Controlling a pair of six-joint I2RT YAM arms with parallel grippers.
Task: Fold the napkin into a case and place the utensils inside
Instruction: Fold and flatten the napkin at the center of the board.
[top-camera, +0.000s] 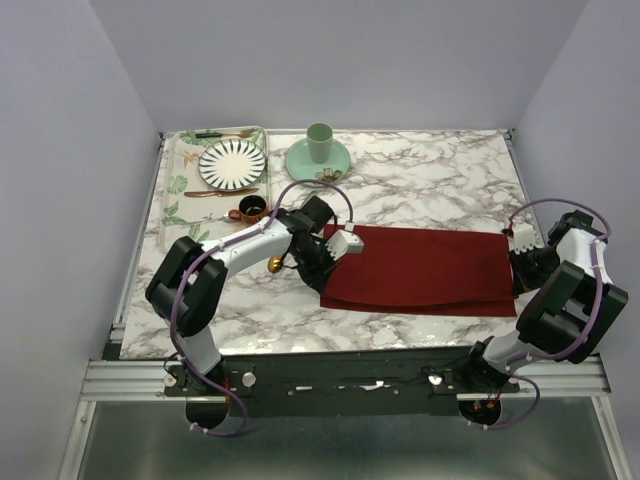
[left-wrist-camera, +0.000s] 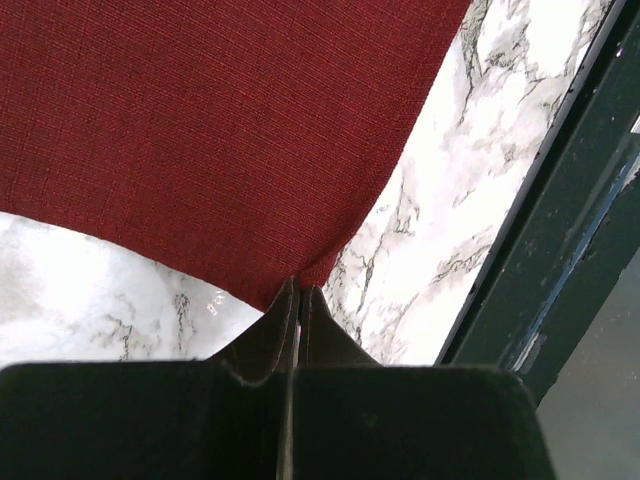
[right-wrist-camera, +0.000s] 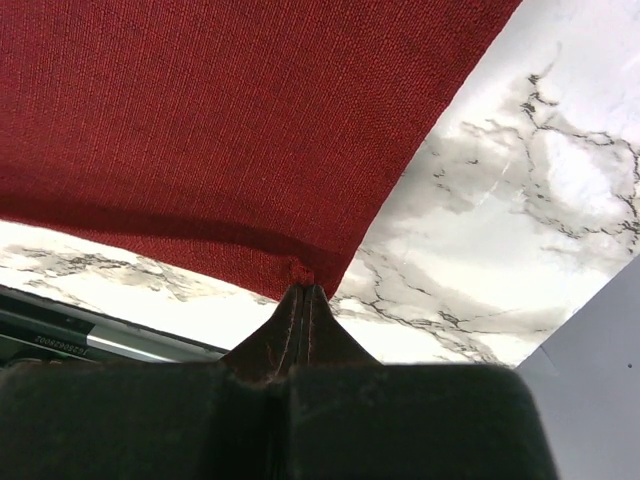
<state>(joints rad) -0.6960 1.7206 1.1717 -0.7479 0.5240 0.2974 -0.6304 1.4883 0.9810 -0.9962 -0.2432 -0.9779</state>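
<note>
White marble-patterned table between plain pale lilac walls

The left arm is seen bent sharply at the elbow on the left of the top view, with its forearm stretched rightward toward the centre. The left gripper is pointed downward there, and its jaws are pressed together on a corner of the napkin — the pinch is shown plainly in the wrist view. The right arm is folded tightly at the right edge of the frame. The right gripper is turned leftward, its jaws likewise clamped on a corner of the cloth.
</note>
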